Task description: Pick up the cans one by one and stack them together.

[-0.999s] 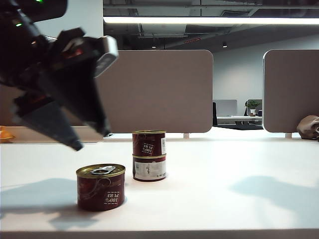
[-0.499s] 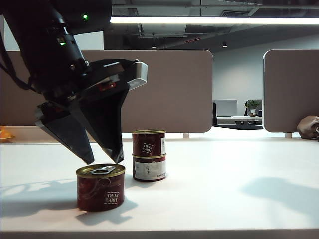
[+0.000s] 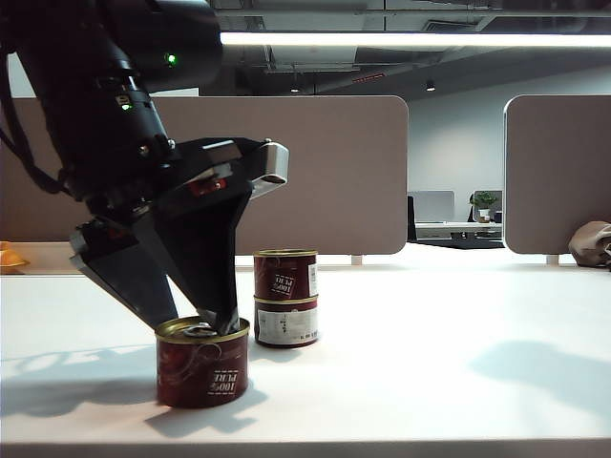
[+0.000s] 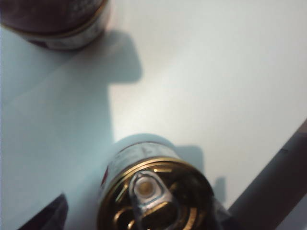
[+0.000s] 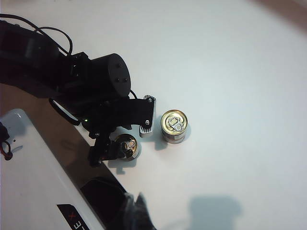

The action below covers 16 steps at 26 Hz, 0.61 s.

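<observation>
Exterior view, left pincer [image 3: 198,322] spread wide over lone can [image 3: 202,364], two-can stack [image 3: 285,298] behind, right pincer clenched, unseen

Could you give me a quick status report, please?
Left gripper open, one fingertip on the loose can's lid. Right gripper shut, out of view. Two-can stack behind; nothing in the way.

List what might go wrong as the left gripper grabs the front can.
1. The left gripper has its open jaws at the single can's rim, with one tip on the lid, and may tip it.
2. The two-can stack stands close behind; a swing could knock it.
3. A shallow grip near the rim may slip.
</observation>
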### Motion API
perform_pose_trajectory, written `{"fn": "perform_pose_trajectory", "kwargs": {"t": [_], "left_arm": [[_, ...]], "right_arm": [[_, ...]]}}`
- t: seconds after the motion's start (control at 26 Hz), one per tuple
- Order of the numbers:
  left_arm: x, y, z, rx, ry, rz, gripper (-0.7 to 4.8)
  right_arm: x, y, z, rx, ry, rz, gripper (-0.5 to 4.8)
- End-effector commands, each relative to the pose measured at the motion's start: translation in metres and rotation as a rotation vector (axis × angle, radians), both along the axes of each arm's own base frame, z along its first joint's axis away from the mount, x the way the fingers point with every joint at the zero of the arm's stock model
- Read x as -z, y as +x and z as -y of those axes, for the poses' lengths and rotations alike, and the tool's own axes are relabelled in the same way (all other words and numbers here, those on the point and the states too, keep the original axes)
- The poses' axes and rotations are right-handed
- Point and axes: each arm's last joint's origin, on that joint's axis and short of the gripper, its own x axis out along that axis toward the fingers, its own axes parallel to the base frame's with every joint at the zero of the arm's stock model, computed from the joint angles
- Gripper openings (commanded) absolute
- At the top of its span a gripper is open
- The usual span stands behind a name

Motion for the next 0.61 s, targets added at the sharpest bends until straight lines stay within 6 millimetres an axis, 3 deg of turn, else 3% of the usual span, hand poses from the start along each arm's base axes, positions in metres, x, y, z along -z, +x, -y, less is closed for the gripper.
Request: {"fn": "perform_pose_trajectory", "kwargs": {"t": [0.04,0.23,0.42,0.61], "left_arm": [[-0.001,0.0,0.001,0.01,-0.024,-0.012,3.73],[-0.006,0.003,0.002,-0.008,-0.003,0.022,3.72],[-0.032,0.01,0.01,0.004,-0.058,0.028,3.72],[-0.032,0.008,0.007,0.0,-0.005,0.005,3.72]], "right_arm": [[-0.002,-0.002,0.002,0.004,0.011,0.008,-0.06],[-0.002,-0.002,0.002,0.004,0.011,0.007,-0.06],[-0.002,-0.002,0.002,0.004,0.011,0.007,-0.06],[-0.002,-0.002,0.002,0.003,0.011,0.007,-0.06]]}}
